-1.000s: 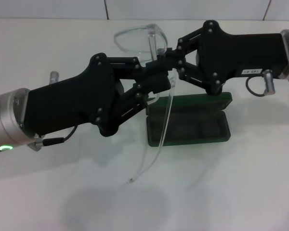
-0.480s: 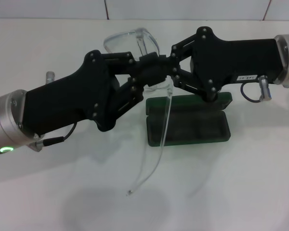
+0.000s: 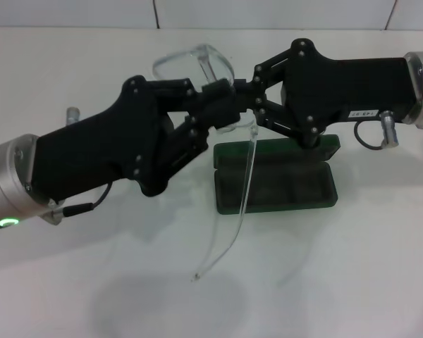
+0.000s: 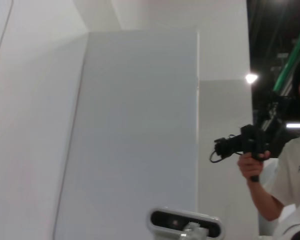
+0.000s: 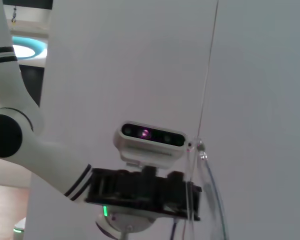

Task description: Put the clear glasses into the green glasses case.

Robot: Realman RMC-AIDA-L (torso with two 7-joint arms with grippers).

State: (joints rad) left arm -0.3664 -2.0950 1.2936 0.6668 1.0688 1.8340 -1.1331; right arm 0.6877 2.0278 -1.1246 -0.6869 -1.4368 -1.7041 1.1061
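Both grippers meet mid-air above the table (image 3: 366, 267), w/ the clear glasses (image 3: 197, 63) pinched between them. Your left gripper (image 3: 222, 105) has its fingers pressed together on the frame near the hinge; your right gripper (image 3: 248, 88) closes on the same spot from the other side, fingertips nearly touching the left's. One clear temple arm (image 3: 233, 211) hangs down unfolded, crossing in front of the green glasses case (image 3: 282, 186), which lies open on the table below the right gripper. That's all from your head view. Your left wrist view shows neither glasses nor case, only wall panels, a person w/ a camera (image 4: 247, 145) and the right arm's wrist camera. Your right wrist view shows the left arm (image 5: 140, 192) and a thin clear strip of the glasses, no case.
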